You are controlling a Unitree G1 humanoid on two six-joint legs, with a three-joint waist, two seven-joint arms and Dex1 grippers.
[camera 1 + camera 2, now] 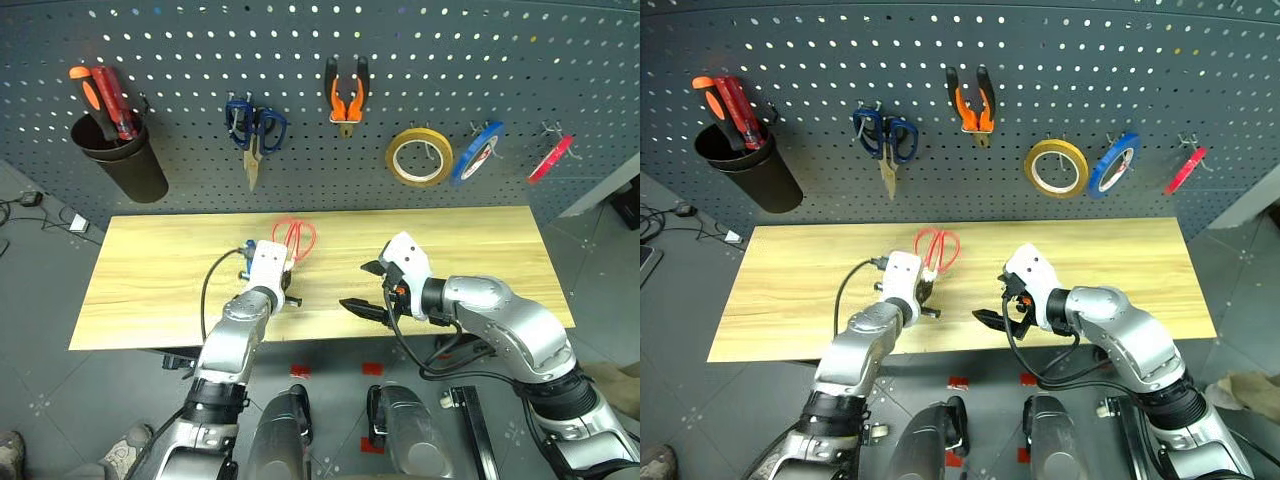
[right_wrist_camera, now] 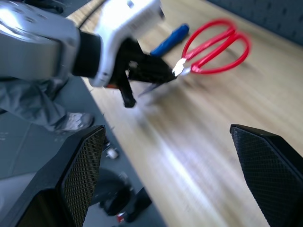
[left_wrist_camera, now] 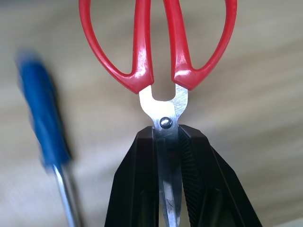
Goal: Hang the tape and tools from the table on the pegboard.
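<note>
Red-handled scissors, item one: my left gripper has its jaws clenched on the blades, handles leading for a pegboard hook, above the desk; right gripper jaws released, spare.

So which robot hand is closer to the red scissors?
Left. The left gripper is shut on the scissors blades; the right gripper hangs open off to their side.

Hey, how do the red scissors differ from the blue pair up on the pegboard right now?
The red scissors are clamped by their blades in the left tool over the table; the blue pair hangs on the pegboard, tips down. Handles differ: red versus blue. Both are closed.
</note>
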